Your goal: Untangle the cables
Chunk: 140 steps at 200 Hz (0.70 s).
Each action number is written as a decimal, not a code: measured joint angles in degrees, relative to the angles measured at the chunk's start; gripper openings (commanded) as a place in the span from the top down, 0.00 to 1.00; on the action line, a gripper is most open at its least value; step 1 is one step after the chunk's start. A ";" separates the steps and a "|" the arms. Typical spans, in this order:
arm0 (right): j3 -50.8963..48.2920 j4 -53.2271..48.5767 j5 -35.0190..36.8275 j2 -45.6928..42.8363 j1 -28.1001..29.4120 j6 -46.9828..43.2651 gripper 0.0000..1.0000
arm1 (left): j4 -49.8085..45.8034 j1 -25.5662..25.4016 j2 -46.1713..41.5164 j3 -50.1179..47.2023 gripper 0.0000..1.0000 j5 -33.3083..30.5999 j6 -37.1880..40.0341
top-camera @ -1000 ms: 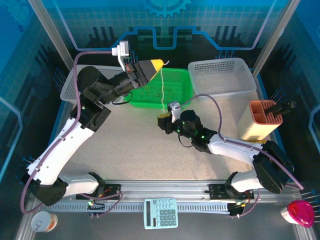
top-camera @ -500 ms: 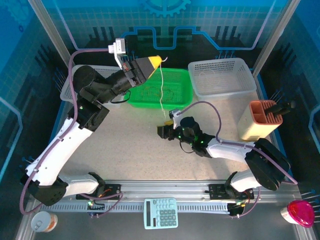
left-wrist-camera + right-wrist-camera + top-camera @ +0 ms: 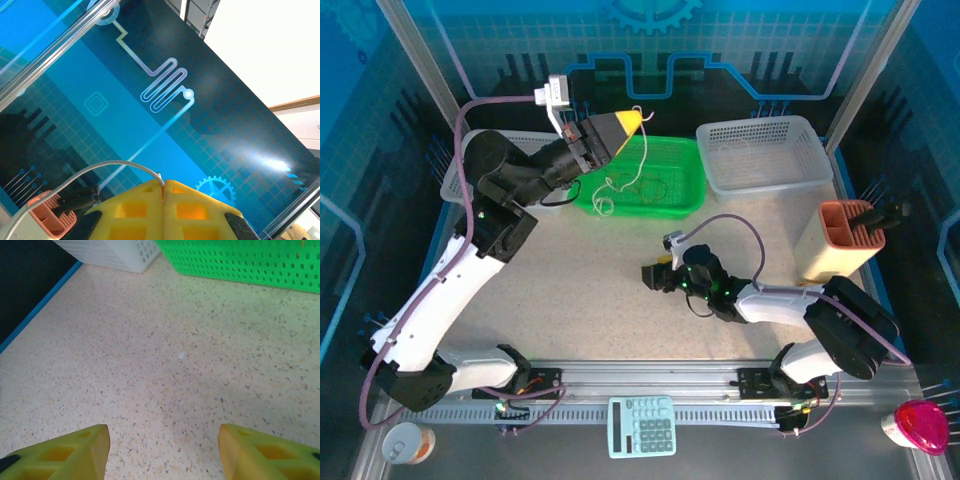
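My left gripper (image 3: 633,119) is raised over the green basket (image 3: 682,205), shut on the top end of a thin whitish cable (image 3: 608,190). The cable dangles in loose curls down to the basket's left rim. In the left wrist view the yellow fingers (image 3: 135,205) are pressed together, and the cable (image 3: 115,162) arcs away to the left from the left gripper (image 3: 163,186). More thin dark cables (image 3: 658,186) lie inside the basket. My right gripper (image 3: 653,275) is low over the table in front of the basket, open (image 3: 163,440), with bare tabletop between its fingers.
A white basket (image 3: 760,150) stands at the back right and another (image 3: 455,180) behind the left arm. An orange-and-beige holder (image 3: 840,240) stands on the right. A calculator (image 3: 642,425), a can (image 3: 402,443) and a pink object (image 3: 920,425) lie along the near rail.
The right gripper opened, let go of the cable's lower end and drew back toward the near side. The cable, taut before, now hangs curled from the left gripper.
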 measured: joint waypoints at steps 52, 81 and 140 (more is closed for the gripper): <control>1.64 -10.75 1.18 -17.53 0.00 -2.10 0.37 | 0.26 0.00 -0.83 -2.86 1.00 -0.42 0.90; 7.98 -19.30 1.66 -30.08 0.00 -5.22 0.31 | 0.28 0.00 -1.31 -7.08 1.00 -0.55 0.96; 22.56 -29.46 -0.48 -34.91 0.00 -11.19 0.26 | 0.48 0.00 -1.31 -9.68 1.00 -0.59 1.07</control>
